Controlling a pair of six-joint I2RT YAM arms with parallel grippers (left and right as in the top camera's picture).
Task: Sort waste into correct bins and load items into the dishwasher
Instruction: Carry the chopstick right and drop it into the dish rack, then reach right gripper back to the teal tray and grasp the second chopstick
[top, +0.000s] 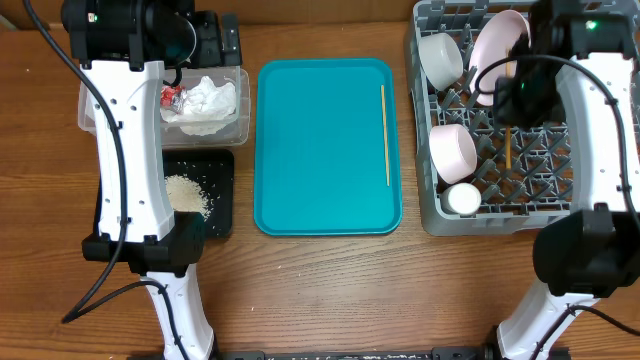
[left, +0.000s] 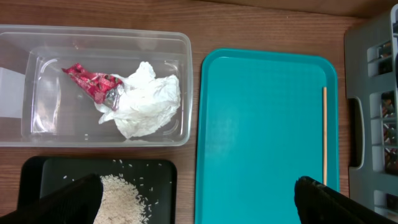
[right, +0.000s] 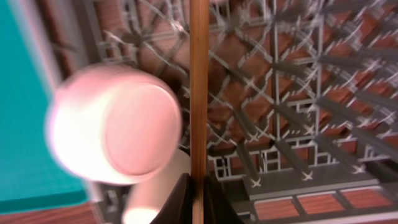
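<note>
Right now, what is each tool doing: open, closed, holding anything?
Left tool: open, holding nothing.
Right tool: closed on a chopstick.

The overhead camera looks straight down on the whole table (top: 330, 290). The left wrist camera faces down from high up — clear tub (left: 50, 93) and teal tray (left: 261, 137), ahead of the left pincer (left: 199, 202), also show overhead. The right wrist camera sits close, grey rack (right: 292, 183) blurred just beyond the right pincer (right: 198, 200).
</note>
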